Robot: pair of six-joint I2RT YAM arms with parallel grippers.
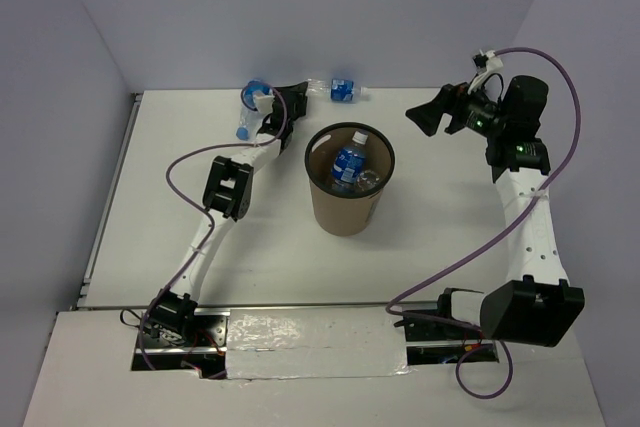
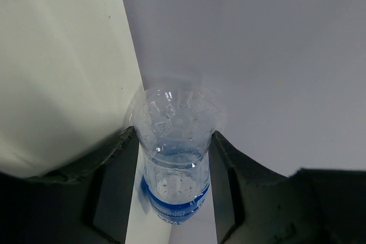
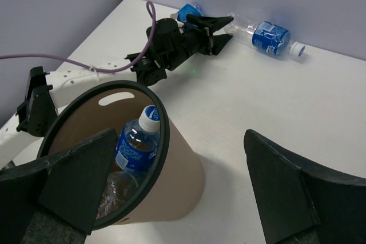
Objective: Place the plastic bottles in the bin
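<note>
we see the tabletop (image 1: 450, 237) with the bin (image 1: 349, 212) near its middle, binned bottles (image 1: 349, 164) inside. our right gripper (image 1: 420, 119) hovers toward the far right corner, jaws apart. our left gripper (image 2: 174, 147) clamps a bottle (image 1: 248, 117) at the far edge. a second bottle (image 1: 340, 89) lies near it.

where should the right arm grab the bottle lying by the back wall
Probably the blue-labelled middle of the bottle, from above, jaws across its width: it lies on its side along the back wall, round body clear on top.
</note>
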